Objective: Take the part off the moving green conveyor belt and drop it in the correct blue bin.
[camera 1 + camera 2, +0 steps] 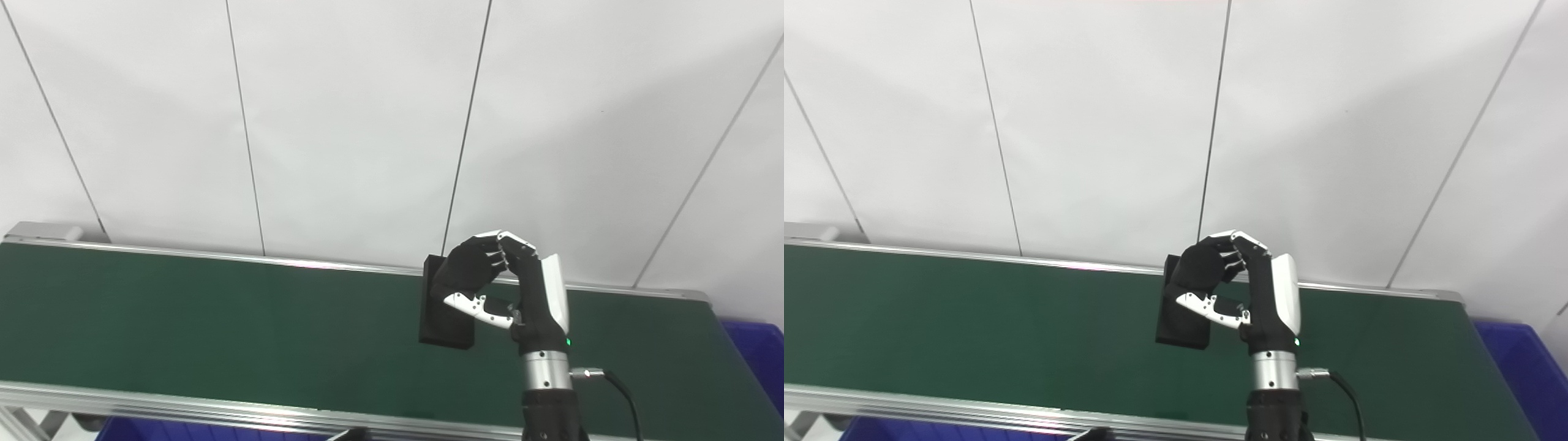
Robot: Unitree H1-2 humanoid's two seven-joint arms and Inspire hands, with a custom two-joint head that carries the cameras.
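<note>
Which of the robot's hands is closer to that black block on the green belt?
The right hand: its fingers are curled around the black block on the green belt. The left hand is barely in view.

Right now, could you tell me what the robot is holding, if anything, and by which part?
The right hand grips the black block by its upper right portion, fingers curled over the top, thumb across its front.
</note>
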